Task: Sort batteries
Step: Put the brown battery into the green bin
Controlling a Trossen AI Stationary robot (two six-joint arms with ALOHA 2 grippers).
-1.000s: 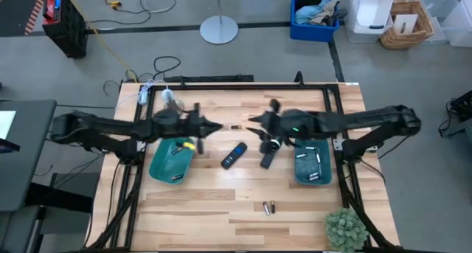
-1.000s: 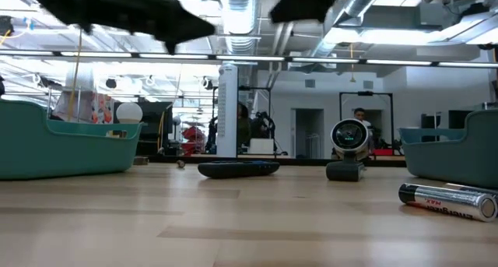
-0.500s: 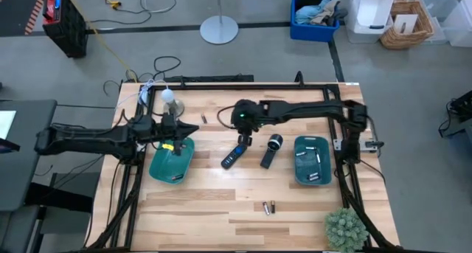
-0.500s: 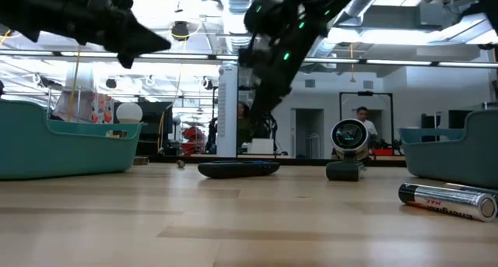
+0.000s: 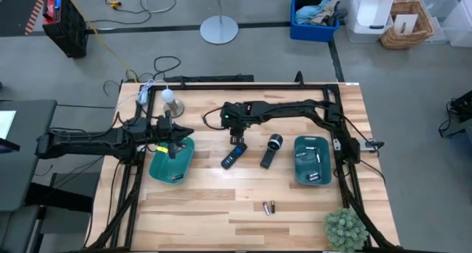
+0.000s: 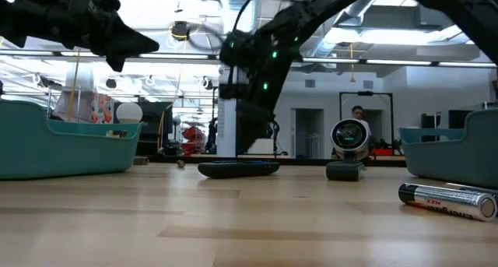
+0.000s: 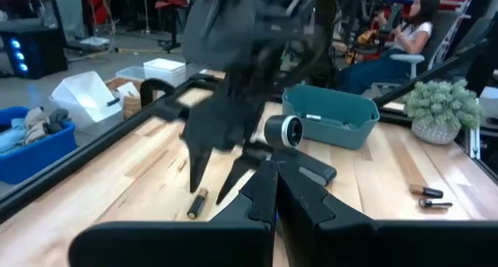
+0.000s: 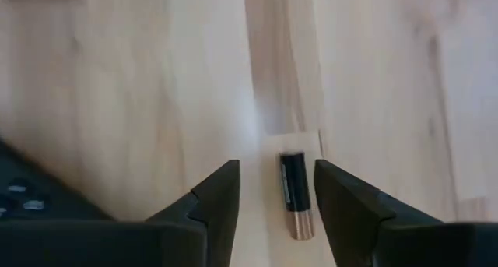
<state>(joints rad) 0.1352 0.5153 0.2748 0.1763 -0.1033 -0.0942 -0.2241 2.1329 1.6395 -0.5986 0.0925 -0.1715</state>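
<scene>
One battery point(image 8: 294, 195) lies on the wood just beyond the black remote point(image 5: 233, 156). My right gripper point(image 8: 276, 170) points steeply down above it, open, a finger on either side and not touching; the left wrist view shows it hovering above that battery point(image 7: 196, 205). My left gripper point(image 5: 187, 132) is shut and empty, level over the far rim of the left teal tray point(image 5: 171, 163). Two more batteries point(image 5: 268, 206) lie near the front edge. Several batteries rest in the right teal tray point(image 5: 312, 161).
A black flashlight point(image 5: 270, 151) lies between the remote and the right tray. A small plant point(image 5: 345, 227) stands at the front right corner and a white bulb point(image 5: 169, 96) at the far left. In the low view a battery point(image 6: 447, 202) lies close by.
My right gripper has swung toward the table's left edge and down, tipping from nearly level to pointing steeply at the table beside the remote. My left gripper has drawn back toward the left edge and now hangs over the left tray.
</scene>
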